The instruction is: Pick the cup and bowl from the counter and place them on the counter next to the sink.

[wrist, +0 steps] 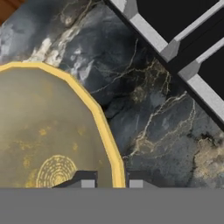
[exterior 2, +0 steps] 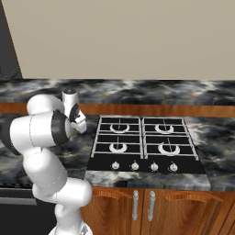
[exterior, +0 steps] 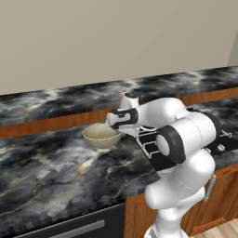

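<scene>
The olive-tan bowl (exterior: 101, 135) sits upright on the black marble counter (exterior: 56, 167), just left of the stovetop. My gripper (exterior: 110, 125) reaches down to the bowl's right-hand rim. In the hand view the bowl (wrist: 43, 131) spreads over the left half, its yellow-lit rim running down between my gripper (wrist: 111, 183) tips. One fingertip (wrist: 87, 183) is inside the bowl and the other is outside. The jaws stand narrow, with a small gap still showing beside the rim. The cup and the sink are out of view.
A black gas stovetop (exterior 2: 142, 142) with four burners and a row of knobs lies right of the bowl, its grate corner (wrist: 188, 43) close to my hand. A raised counter ledge (exterior: 69, 100) runs along the back wall. Wooden cabinets (exterior 2: 151, 202) stand below.
</scene>
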